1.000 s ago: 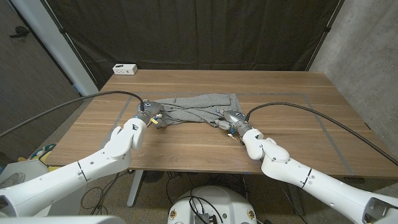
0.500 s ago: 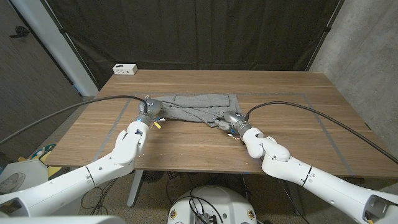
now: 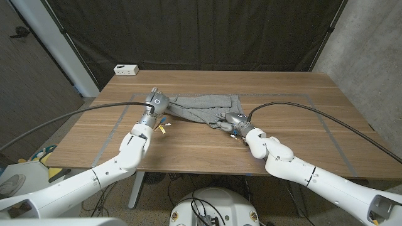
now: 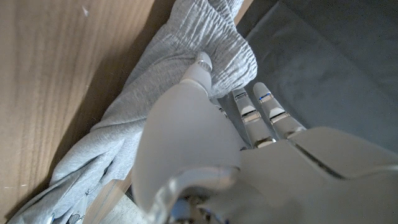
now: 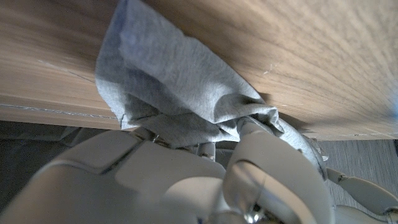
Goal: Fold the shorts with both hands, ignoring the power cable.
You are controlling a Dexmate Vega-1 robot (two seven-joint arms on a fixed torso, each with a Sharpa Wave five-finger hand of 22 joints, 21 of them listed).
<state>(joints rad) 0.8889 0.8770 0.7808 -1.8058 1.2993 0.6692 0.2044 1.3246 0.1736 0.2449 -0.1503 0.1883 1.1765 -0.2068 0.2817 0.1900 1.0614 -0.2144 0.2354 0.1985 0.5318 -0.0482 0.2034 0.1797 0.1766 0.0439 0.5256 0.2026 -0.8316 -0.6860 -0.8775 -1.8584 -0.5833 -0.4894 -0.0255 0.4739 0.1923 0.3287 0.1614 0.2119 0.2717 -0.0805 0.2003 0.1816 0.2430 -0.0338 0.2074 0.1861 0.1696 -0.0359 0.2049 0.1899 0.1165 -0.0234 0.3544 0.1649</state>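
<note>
**Shorts gripped, fold barely begun**

Roughly early stage: grey shorts (image 3: pixel 201 108) lie bunched mid-counter (image 3: pixel 301 135), far side. Left robot hand (image 3: pixel 156 105) grips one end, right robot hand (image 3: pixel 232 120) pinches other. Fabric's rumpled, no neat fold yet; most work left.

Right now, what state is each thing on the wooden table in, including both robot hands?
Grey fabric shorts: crumpled, partly folded, gripped at both ends.
Left hand: grips the shorts' left end, waistband bunched in its fingers.
Right hand: grips the shorts' near right edge, cloth gathered at its fingers.
White rectangular box: resting untouched at the far left corner.
Wooden table: stationary.
</note>
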